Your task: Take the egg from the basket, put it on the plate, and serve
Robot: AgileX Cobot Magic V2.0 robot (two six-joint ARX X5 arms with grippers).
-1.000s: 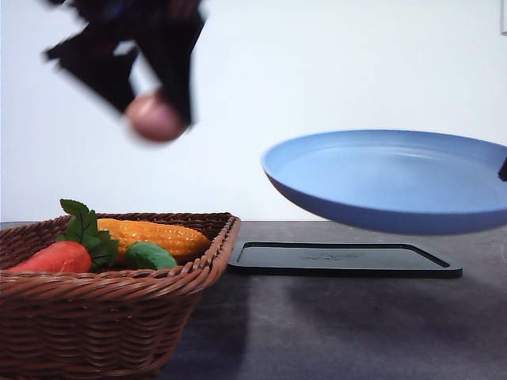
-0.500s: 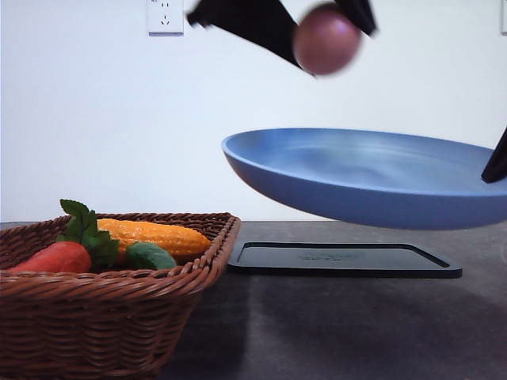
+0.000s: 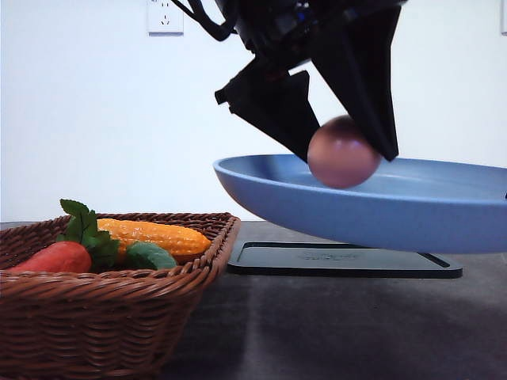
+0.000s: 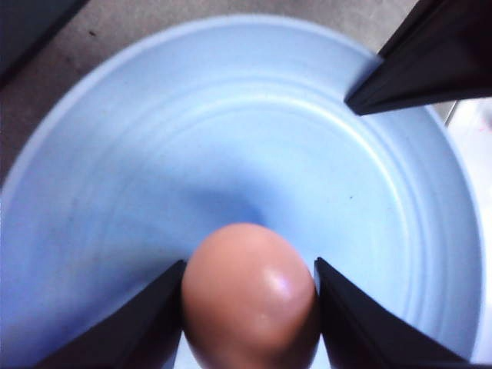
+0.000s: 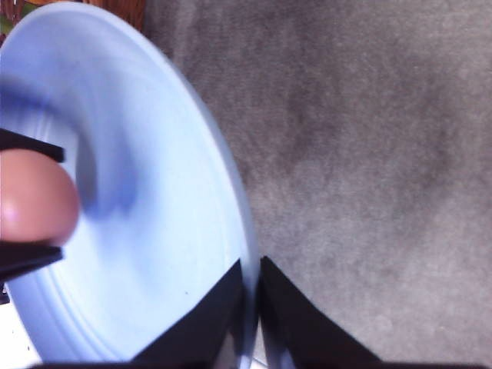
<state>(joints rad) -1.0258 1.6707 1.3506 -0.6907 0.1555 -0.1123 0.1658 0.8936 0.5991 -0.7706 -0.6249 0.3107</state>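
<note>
Front view: the left gripper (image 3: 346,150), black with wedge-shaped fingers, hangs down from the top of the scene, its jaws closed on the smooth pinkish-brown oval egg (image 3: 344,152). The egg sits at the level of the rim of the large round matte light-blue plate (image 3: 261,190), which is held in the air, tilted a little, in front of the flat black rectangular tray (image 3: 342,260) on the dark grey table (image 3: 333,332). Whether the egg touches the plate cannot be told here. At the near left stands the brown woven wicker basket (image 3: 103,317), well apart from the egg; in it lie a red-orange carrot-like vegetable (image 3: 55,258) with green leaves (image 3: 85,229) and a yellow corn cob (image 3: 154,236). A white wall socket (image 3: 165,16) is on the far wall.

Left wrist view: the egg (image 4: 250,300) is gripped between the two black fingers (image 4: 146,327), one on each side, with the plate (image 4: 154,154) directly under it. The tip of the right gripper's dark finger (image 4: 427,58) reaches over the plate's rim.

Right wrist view: the right gripper (image 5: 251,296) has its jaws nearly together, pinching the plate's (image 5: 154,215) rim between them. The egg (image 5: 34,196) is over the plate's inside, between the left gripper's fingers.
</note>
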